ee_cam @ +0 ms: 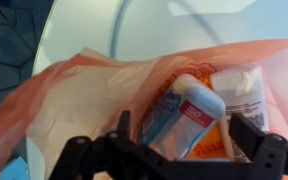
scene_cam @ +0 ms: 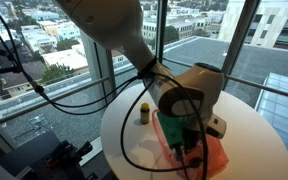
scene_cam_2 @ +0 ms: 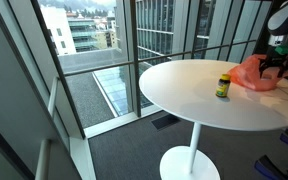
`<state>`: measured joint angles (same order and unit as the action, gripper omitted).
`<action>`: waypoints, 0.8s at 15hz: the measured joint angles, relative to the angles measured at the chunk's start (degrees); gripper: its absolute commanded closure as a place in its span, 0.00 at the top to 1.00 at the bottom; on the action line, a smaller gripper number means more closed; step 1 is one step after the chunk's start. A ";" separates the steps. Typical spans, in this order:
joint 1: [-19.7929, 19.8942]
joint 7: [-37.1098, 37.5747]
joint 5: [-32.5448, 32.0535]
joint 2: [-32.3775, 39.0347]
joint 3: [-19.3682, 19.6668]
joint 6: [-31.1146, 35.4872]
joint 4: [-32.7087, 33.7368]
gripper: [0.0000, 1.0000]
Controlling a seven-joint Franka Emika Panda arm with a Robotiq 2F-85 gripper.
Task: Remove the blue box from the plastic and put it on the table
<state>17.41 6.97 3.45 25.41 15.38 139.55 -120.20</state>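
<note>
In the wrist view a pale blue box (ee_cam: 184, 118) with a red label lies inside the opening of an orange plastic bag (ee_cam: 74, 100), beside a white packet (ee_cam: 242, 90). My gripper (ee_cam: 184, 140) is open, its two black fingers on either side of the box, just above it. In an exterior view the gripper (scene_cam: 189, 140) is lowered into the pink bag (scene_cam: 214, 155) on the round white table (scene_cam: 254, 130). In an exterior view the bag (scene_cam_2: 256, 73) sits near the right edge, with the gripper (scene_cam_2: 280, 62) over it.
A small dark bottle with a yellow cap (scene_cam: 144, 114) stands upright on the table next to the bag; it also shows in an exterior view (scene_cam_2: 222, 86). Black cables (scene_cam: 134, 120) hang from the arm over the table. Large windows surround the table.
</note>
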 measured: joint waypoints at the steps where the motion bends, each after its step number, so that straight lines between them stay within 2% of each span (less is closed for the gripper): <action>1: 0.00 0.05 0.00 0.18 0.00 0.00 0.00 1.00; 12: -0.77 0.28 0.00 1.91 -0.07 0.13 1.24 1.00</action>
<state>16.64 7.25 3.45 27.32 15.31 139.68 -118.96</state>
